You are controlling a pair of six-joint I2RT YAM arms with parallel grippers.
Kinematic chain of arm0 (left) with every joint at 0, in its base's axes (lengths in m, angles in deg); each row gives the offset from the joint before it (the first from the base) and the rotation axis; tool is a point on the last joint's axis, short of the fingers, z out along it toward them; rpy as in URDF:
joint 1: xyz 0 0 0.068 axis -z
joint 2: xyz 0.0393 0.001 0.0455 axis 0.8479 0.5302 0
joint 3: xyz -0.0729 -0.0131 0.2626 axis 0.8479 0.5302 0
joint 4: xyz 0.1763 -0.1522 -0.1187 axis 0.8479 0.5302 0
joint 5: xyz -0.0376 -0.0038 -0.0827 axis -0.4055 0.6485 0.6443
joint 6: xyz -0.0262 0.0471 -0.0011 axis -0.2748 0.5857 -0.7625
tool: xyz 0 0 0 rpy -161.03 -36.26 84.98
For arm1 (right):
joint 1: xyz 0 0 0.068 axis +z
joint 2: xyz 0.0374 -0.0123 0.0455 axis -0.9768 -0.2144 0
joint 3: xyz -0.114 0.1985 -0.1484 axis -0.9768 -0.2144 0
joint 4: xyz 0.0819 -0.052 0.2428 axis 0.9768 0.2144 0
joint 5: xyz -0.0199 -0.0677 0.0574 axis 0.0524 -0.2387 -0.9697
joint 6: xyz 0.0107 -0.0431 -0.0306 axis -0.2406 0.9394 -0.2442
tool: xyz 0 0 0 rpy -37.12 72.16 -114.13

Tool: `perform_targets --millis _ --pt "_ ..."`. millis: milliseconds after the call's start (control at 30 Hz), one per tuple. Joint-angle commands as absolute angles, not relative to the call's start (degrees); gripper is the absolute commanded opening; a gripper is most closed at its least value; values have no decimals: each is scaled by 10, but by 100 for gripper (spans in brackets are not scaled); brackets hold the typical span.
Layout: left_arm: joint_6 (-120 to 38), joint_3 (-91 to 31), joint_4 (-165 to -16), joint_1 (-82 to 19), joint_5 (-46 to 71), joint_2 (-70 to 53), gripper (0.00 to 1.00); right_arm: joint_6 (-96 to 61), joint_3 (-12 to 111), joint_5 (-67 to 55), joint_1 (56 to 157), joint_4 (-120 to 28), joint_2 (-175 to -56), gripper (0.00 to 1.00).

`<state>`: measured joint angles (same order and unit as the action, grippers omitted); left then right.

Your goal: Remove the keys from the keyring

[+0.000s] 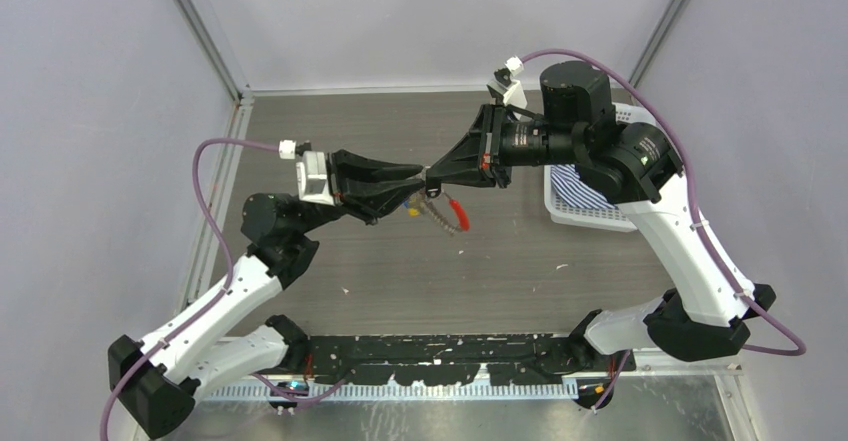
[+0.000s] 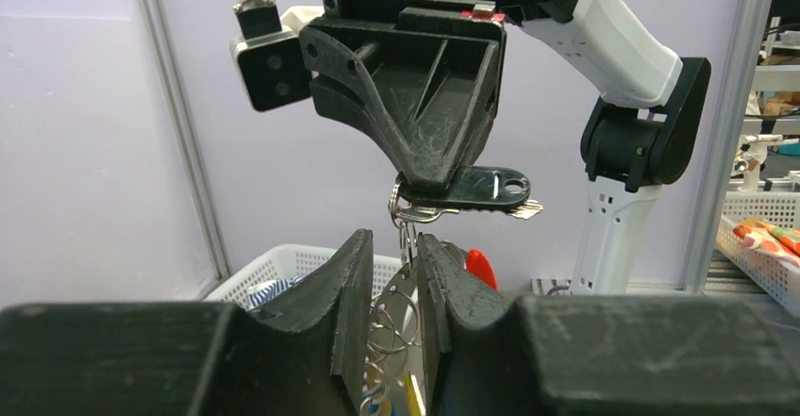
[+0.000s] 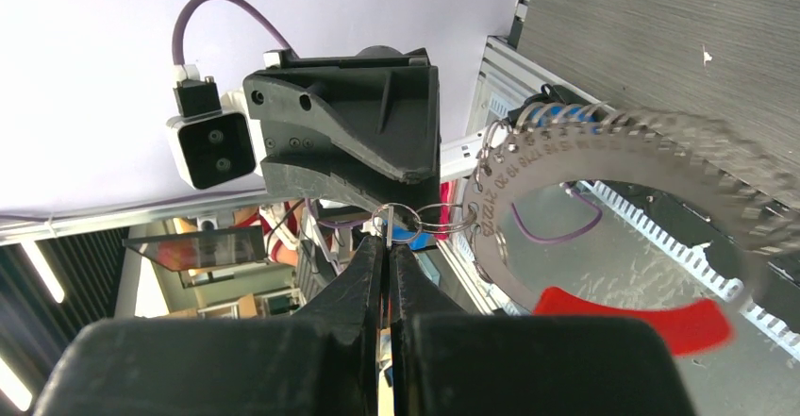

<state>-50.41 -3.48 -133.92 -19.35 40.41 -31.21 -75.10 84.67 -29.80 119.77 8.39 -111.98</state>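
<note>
As both arms faced tip to tip above surface (image 1: 400,261) centre, right pincer (image 1: 432,176) was clamped on black-headed key (image 2: 491,187), silver blade level, pointing 3 o'clock in left wrist view. Left pincer (image 1: 419,174) fingers (image 2: 351,303) stood narrowly apart around small linking rings under key; firm clamp or not, could not tell. Keyring (image 1: 446,213), with red section, hung in air at 4 o'clock from pincer tips. White basket (image 1: 590,216) sat at surface's 3 o'clock.

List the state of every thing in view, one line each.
left gripper: closing on the keyring, mid-air.
right gripper: shut on the black-headed key.
black-headed key: held level, off the table.
keyring: hanging between both grippers.
basket: on the table, holding a striped cloth.
</note>
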Motion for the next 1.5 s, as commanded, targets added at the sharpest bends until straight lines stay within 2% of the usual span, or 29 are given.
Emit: perform_targets --millis 0,233,400,700,900,1167,1467 --pt "-499 -54 -1345 -191 416 -323 25 -745 847 -319 1197 46 -1114 1" --pt "-504 -64 -1344 -187 422 -301 25 -746 852 -319 1198 44 -1116 1" --pt "-501 -67 -1345 -179 418 -298 21 -746 851 -320 1198 42 -1117 1" --pt "-500 -62 -1344 -176 400 -301 1 -744 848 -320 1197 40 -1116 1" --pt "-480 -43 -1347 -168 378 -315 1 -755 853 -281 1198 46 -1107 1" --pt "-446 -17 -1356 -156 359 -335 0 -832 799 -201 1176 23 -1063 1" --pt "-434 -7 -1356 -155 340 -349 0 -858 707 -242 1126 -25 -1013 1"
